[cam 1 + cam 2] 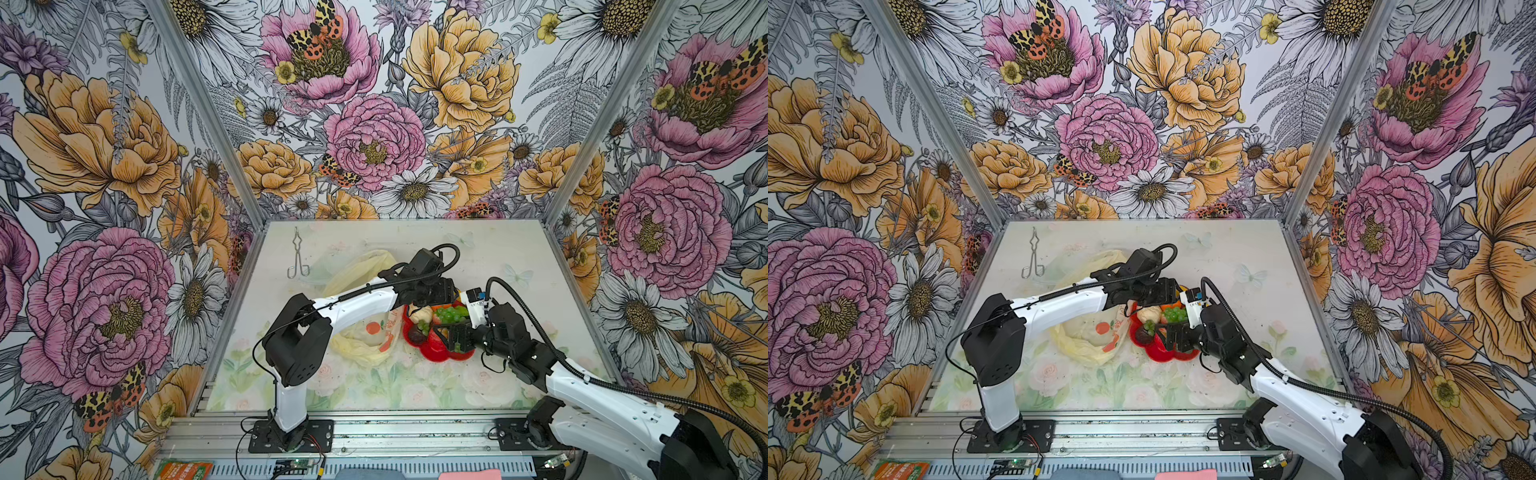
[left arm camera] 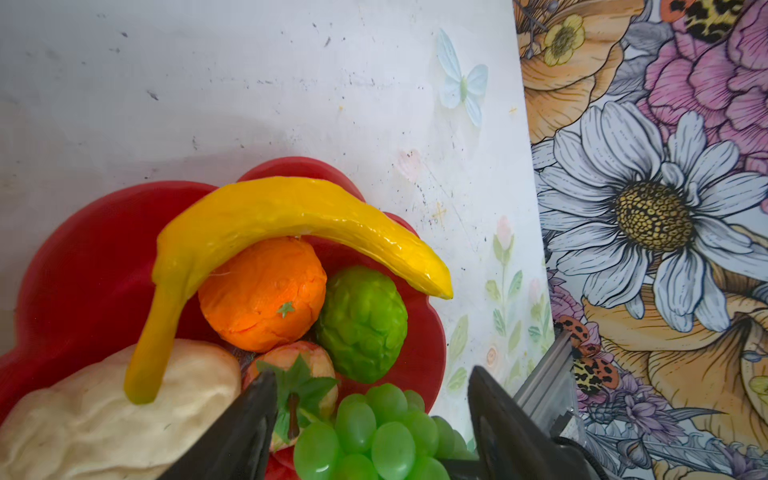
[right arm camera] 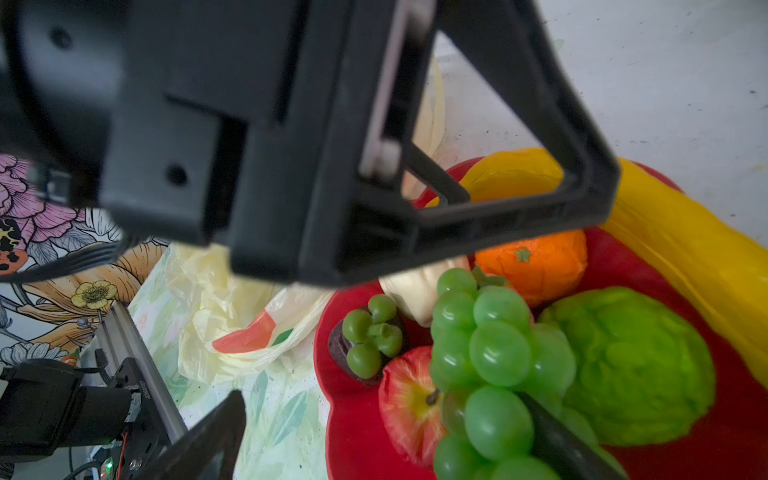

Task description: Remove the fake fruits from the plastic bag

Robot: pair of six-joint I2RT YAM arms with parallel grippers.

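Observation:
The fake fruits lie piled on a red flower-shaped plate [image 1: 436, 358]: banana [image 2: 291, 212], orange [image 2: 262, 295], bumpy green fruit [image 2: 361, 324], apple [image 3: 411, 399], cream piece [image 2: 83, 419], dark brown one [image 3: 365, 336] and grape bunch [image 2: 374, 432]. The plastic bag [image 1: 365, 345] lies crumpled and flat just left of the plate, partly under my left arm. My left gripper [image 2: 372, 372] hangs open over the plate's far side, its jaws either side of the grapes. My right gripper [image 3: 382, 399] stands wide open at the plate's near edge, one finger against the grapes.
Metal tongs [image 1: 297, 262] lie at the back left of the table. Flowered walls close in the left, back and right sides. An aluminium rail [image 1: 374, 432] with both arm bases runs along the front edge.

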